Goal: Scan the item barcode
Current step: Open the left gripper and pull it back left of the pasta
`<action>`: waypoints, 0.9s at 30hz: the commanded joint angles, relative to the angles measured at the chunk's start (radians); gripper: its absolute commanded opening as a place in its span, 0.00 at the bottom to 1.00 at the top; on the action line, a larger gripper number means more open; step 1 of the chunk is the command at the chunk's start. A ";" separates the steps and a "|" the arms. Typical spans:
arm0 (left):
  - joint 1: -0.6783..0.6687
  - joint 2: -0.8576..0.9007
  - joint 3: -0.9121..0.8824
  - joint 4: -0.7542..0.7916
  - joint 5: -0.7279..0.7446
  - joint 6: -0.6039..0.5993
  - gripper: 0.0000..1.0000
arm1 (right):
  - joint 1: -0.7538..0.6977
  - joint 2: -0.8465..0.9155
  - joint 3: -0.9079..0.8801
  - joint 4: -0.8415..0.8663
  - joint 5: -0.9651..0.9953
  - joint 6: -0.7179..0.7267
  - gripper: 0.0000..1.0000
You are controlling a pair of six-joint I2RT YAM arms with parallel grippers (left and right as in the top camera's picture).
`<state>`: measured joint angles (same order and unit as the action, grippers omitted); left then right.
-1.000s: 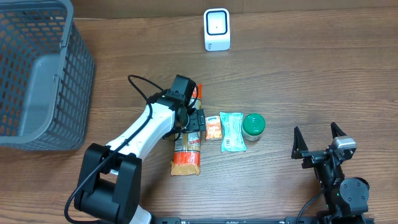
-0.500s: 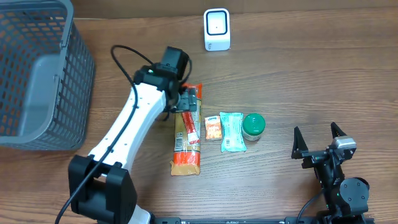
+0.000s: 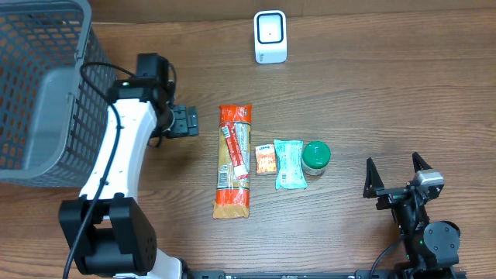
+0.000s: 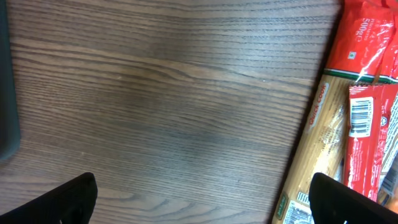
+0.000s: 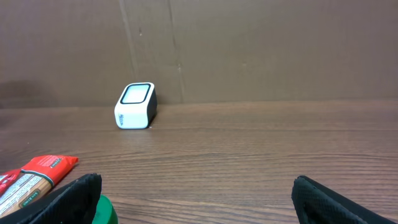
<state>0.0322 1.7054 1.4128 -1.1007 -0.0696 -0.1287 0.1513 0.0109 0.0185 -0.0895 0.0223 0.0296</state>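
Pasta packet (image 3: 233, 160) lies near, rightward of left tool (image 3: 188, 122), long axis near-to-far on desk (image 3: 387, 93); left tool open, empty, nearer; right tool (image 3: 395, 174) open, well apart.

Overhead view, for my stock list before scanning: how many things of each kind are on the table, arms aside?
Packets: 4 (pasta packet, red sachet, orange sachet, pale green packet)
Jars: 1 (green-lidded jar)
Scanners: 1 (white scanner)
Baskets: 1 (grey basket)
Total: 7
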 commanded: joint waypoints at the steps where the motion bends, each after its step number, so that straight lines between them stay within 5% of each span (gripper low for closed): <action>1: 0.041 -0.023 0.016 0.002 0.063 0.064 1.00 | -0.003 -0.008 -0.011 0.007 -0.006 -0.001 1.00; 27: 0.123 -0.023 0.014 0.021 0.109 0.114 1.00 | -0.003 -0.008 -0.011 0.007 -0.006 -0.001 1.00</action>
<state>0.1379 1.7054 1.4128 -1.0836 0.0090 -0.0406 0.1513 0.0109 0.0185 -0.0891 0.0223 0.0296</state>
